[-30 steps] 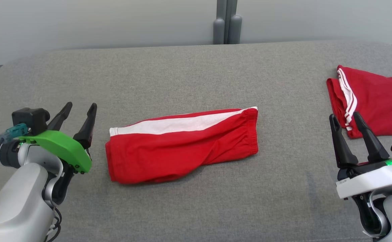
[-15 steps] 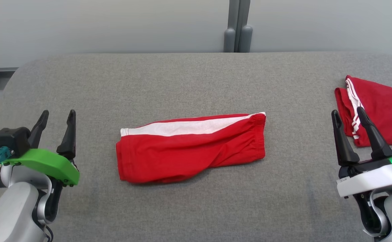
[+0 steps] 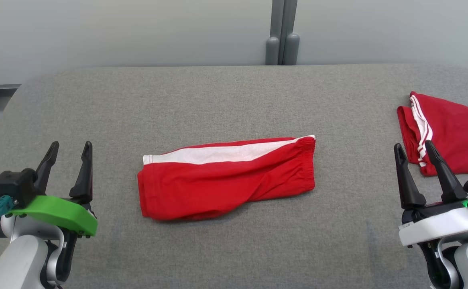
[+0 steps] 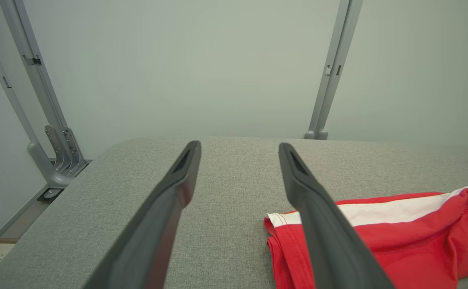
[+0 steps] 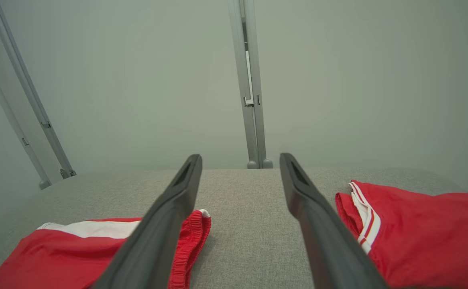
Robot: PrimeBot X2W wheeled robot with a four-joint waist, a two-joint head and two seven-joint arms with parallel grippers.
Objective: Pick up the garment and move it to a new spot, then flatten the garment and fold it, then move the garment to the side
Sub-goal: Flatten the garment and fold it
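The garment (image 3: 226, 176) is a folded pair of red shorts with a white side stripe, lying flat in the middle of the grey table (image 3: 218, 100). Its hem end (image 4: 282, 237) appears in the left wrist view, its elastic waistband (image 5: 190, 237) in the right wrist view. My left gripper (image 3: 70, 143) hovers open at the lower left, well clear of the shorts, with nothing between its fingers. At the lower right my right gripper (image 3: 414, 145) is open too and holds nothing.
A second red garment (image 3: 450, 136) with thin white stripes lies at the table's right edge, just beyond my right gripper, and appears in the right wrist view (image 5: 418, 228). Grey wall panels and a metal post (image 3: 281, 32) stand behind the table.
The head camera has shifted, so the whole scene sits lower and slightly right. My left gripper has drawn back to the left, away from the shorts. The garment lies unchanged.
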